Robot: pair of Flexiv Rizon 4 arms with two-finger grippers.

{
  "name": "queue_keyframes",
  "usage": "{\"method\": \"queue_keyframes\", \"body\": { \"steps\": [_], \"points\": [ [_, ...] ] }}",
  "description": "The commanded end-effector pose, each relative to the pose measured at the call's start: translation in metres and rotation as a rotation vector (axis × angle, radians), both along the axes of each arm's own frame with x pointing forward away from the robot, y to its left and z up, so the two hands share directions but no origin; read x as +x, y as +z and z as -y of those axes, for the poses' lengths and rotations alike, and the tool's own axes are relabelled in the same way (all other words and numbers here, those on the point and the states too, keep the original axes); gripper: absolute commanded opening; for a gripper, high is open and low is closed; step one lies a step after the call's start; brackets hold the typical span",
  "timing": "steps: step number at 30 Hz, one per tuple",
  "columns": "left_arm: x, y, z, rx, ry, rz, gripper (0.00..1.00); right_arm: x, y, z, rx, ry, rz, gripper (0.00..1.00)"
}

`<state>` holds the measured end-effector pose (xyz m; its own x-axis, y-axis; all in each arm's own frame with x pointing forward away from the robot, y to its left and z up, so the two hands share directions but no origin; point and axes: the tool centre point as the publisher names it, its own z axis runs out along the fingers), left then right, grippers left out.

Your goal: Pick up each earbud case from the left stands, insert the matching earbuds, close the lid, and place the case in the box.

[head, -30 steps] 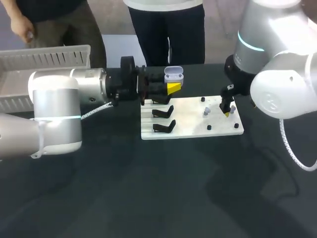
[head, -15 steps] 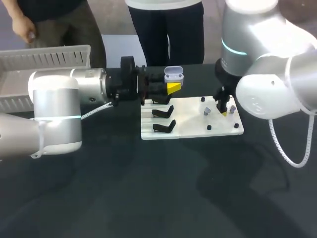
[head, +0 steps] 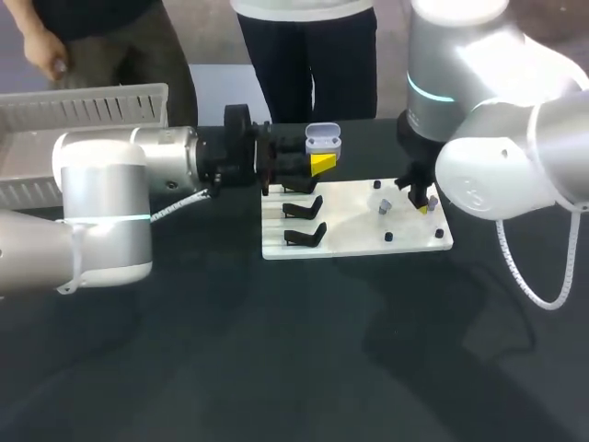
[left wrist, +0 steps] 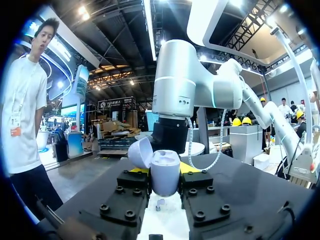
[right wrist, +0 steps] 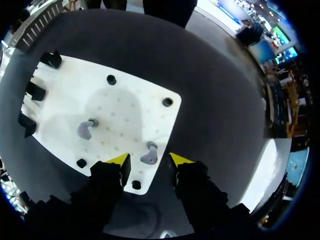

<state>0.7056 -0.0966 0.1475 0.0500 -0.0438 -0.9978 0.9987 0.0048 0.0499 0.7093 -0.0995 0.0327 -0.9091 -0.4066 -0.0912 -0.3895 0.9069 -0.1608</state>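
Note:
My left gripper (head: 317, 164) is shut on a pale lilac earbud case (head: 322, 140), held above the back left corner of the white board (head: 350, 235) with its lid open. In the left wrist view the case (left wrist: 165, 172) sits upright between the fingers of that gripper (left wrist: 165, 181). My right gripper (head: 419, 204) stands over the board's right side. Its yellow-tipped fingers are open on either side of a grey earbud (right wrist: 149, 154), with small gaps showing. A second earbud (right wrist: 85, 130) stands on its peg further left.
Three empty black stands (head: 304, 207) (head: 306, 236) sit along the board's left side. Small black pegs (right wrist: 111, 79) (right wrist: 167, 101) dot its right half. A white slatted box (head: 83, 110) rests at the table's back left. Dark tabletop lies in front of the board.
My right arm has shifted left over the board, and its fingers have narrowed around the right-hand earbud. My left arm and the case have stayed still.

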Motion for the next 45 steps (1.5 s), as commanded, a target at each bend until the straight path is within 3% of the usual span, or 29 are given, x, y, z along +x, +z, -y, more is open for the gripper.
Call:
{"method": "queue_keyframes", "body": {
  "steps": [1, 21, 24, 26, 31, 33, 38, 45],
  "points": [
    [0.0, 0.0, 0.0, -0.002, 0.001, 0.002, 0.0, -0.001, 0.0, 0.0, -0.002, -0.004, -0.001, 0.46],
    [0.0, 0.0, 0.0, -0.002, 0.001, 0.002, 0.0, 0.004, -0.004, -0.002, -0.006, -0.011, -0.004, 0.35],
    [0.0, 0.0, 0.0, -0.002, 0.001, 0.002, 0.0, 0.004, -0.003, -0.002, -0.006, -0.014, -0.005, 0.25],
    [0.0, 0.0, 0.0, -0.002, 0.001, 0.002, 0.0, 0.004, -0.004, -0.002, -0.006, -0.015, -0.006, 0.23],
    [0.0, 0.0, 0.0, -0.002, 0.001, 0.002, 0.0, 0.003, -0.007, -0.002, -0.004, -0.018, -0.013, 0.02],
    [0.0, 0.0, 0.0, -0.002, 0.001, 0.002, 0.0, 0.003, -0.007, -0.002, -0.005, -0.018, -0.014, 0.0],
    [0.0, 0.0, 0.0, -0.002, 0.001, 0.002, 0.0, 0.001, 0.005, -0.004, -0.019, -0.019, -0.011, 0.0],
    [0.0, 0.0, 0.0, -0.002, 0.001, 0.002, 0.0, -0.009, 0.053, -0.013, -0.02, -0.017, -0.032, 0.0]
  ]
}}
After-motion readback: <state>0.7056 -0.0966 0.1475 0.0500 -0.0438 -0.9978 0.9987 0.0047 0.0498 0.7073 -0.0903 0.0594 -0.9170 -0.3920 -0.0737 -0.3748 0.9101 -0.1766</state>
